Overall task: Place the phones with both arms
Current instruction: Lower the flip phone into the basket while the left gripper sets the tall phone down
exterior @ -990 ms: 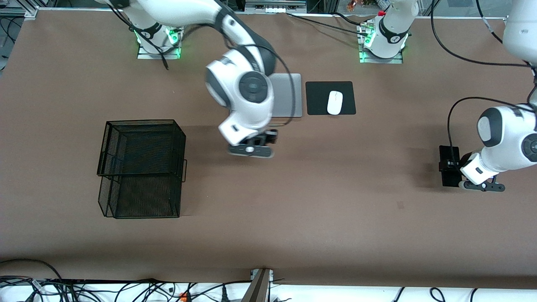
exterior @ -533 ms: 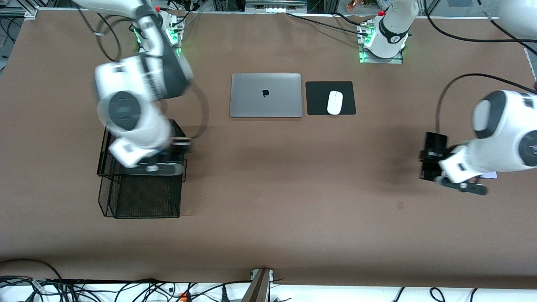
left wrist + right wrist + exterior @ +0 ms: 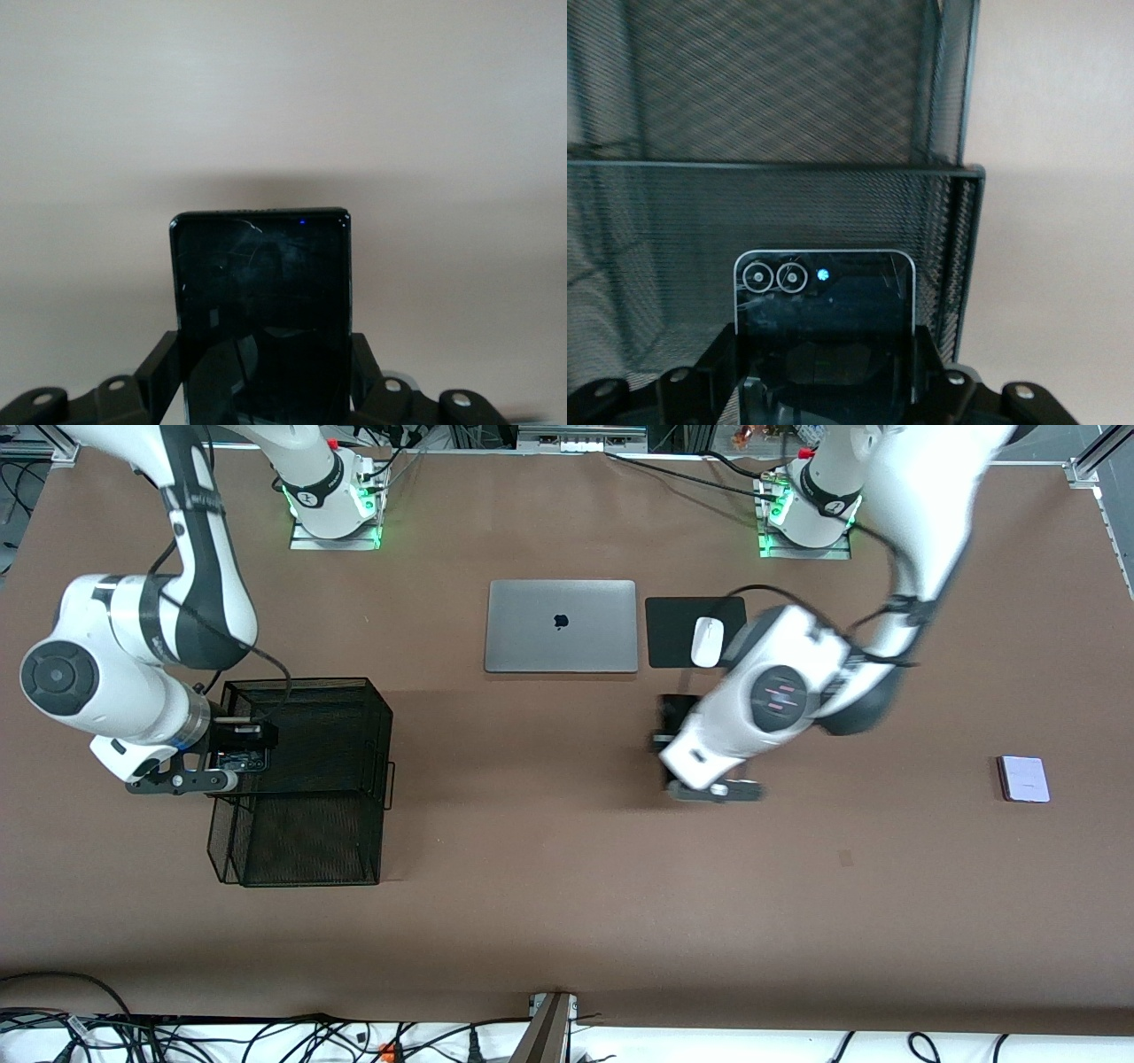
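My right gripper (image 3: pixel 237 748) is shut on the small black flip phone (image 3: pixel 237 761) and holds it over the black mesh basket (image 3: pixel 297 682). In the right wrist view the flip phone (image 3: pixel 824 301), with two lens rings and a small lit dot, sits between my fingers (image 3: pixel 713 363), with the basket (image 3: pixel 788 106) under it. My left gripper (image 3: pixel 666 744) is shut on the long black slab phone (image 3: pixel 673 710) over bare table near the mouse pad. The left wrist view shows the slab (image 3: pixel 261 292) clamped between the fingers (image 3: pixel 159 359). The pale lavender phone (image 3: pixel 1023 779) lies on the table toward the left arm's end.
A closed silver laptop (image 3: pixel 561 626) lies beside a black mouse pad (image 3: pixel 673 633) with a white mouse (image 3: pixel 706 641), both farther from the front camera than my left gripper. The basket has two tiers and stands toward the right arm's end.
My right arm swung from the table's middle to over the basket with the flip phone. My left arm carried the slab from its end toward the middle, uncovering the lavender phone.
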`<state>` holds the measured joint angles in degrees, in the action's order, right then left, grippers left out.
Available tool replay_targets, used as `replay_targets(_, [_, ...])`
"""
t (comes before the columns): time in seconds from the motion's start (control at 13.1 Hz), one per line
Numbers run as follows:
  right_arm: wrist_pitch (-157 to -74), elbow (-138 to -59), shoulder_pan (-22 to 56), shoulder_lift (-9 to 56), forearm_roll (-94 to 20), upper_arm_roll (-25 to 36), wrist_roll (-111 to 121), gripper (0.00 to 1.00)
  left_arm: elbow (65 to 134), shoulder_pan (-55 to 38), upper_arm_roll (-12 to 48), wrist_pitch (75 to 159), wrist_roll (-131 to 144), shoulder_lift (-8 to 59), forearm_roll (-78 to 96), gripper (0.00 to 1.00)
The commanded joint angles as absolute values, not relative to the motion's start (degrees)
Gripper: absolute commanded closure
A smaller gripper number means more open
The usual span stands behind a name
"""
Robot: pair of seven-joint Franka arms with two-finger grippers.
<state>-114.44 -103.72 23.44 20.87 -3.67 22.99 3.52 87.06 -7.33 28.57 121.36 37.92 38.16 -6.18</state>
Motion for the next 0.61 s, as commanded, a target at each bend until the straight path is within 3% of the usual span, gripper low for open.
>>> replay_targets(0.0, [-115.4,-104.33,21.98,22.06,-5.7,22.76,4.83,0.74,84.28,-13.42,27.69,131.96,45.33,43.66,-5.1,0.96])
replay_targets(0.08, [-115.31,-103.98,21.02,23.1,-7.19,22.76,4.83,0.55,84.37,-15.45,27.6,134.71,47.7,45.16,-5.1,0.96])
replay_targets(0.15, [-115.05,-103.71,20.74,23.46,-8.16,22.76,4.83,0.14,84.37,-17.12,27.42,136.13,50.07,46.48,-5.71,0.95])
replay_targets(0.23, [-114.79,-102.75,20.74,23.55,-8.43,22.76,4.75,0.0,84.37,-18.44,27.16,136.84,51.92,47.45,-5.8,0.95])
replay_targets(0.46, [-112.78,-98.28,21.09,23.29,-8.44,22.68,4.48,0.0,84.73,-21.7,24.44,137.9,54.05,48.6,-5.98,0.86])
replay_targets(0.53, [-110.59,-96.17,21.09,23.29,-8.44,22.68,4.48,0.0,84.81,-22.4,23.91,137.9,55.1,48.69,-5.98,0.72])
